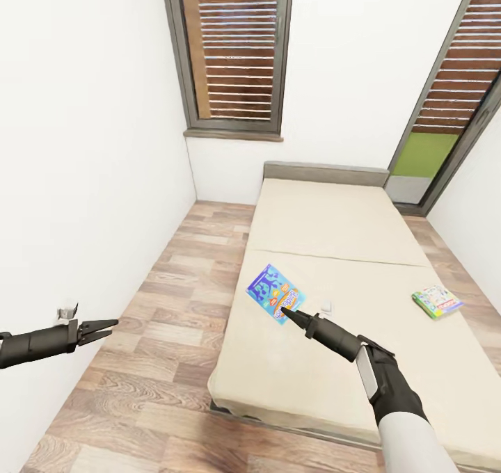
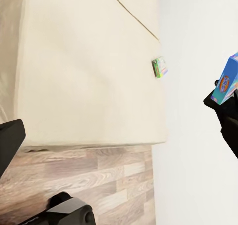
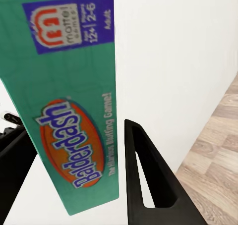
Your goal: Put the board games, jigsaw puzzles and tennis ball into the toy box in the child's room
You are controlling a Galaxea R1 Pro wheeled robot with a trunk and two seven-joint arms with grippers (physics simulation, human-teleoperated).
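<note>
A blue board game box (image 1: pixel 275 293) is held above the beige bed (image 1: pixel 327 236), near its left edge. My right gripper (image 1: pixel 287 314) is shut on the box's near edge. In the right wrist view the green Balderdash side panel (image 3: pixel 74 111) sits between the two black fingers (image 3: pixel 146 175). The same box (image 2: pixel 227 81) shows in the left wrist view, lifted in front of the white wall. A second, green board game (image 1: pixel 437 301) lies flat on the bed's right side (image 2: pixel 159 67). My left gripper (image 1: pixel 103 329) hangs open and empty over the wooden floor, left of the bed.
The white wall (image 1: pixel 83 146) runs close along my left arm. A window (image 1: pixel 233 52) and a glass door (image 1: pixel 452 111) lie beyond the bed. A small white part of my right gripper's mount shows against the mattress.
</note>
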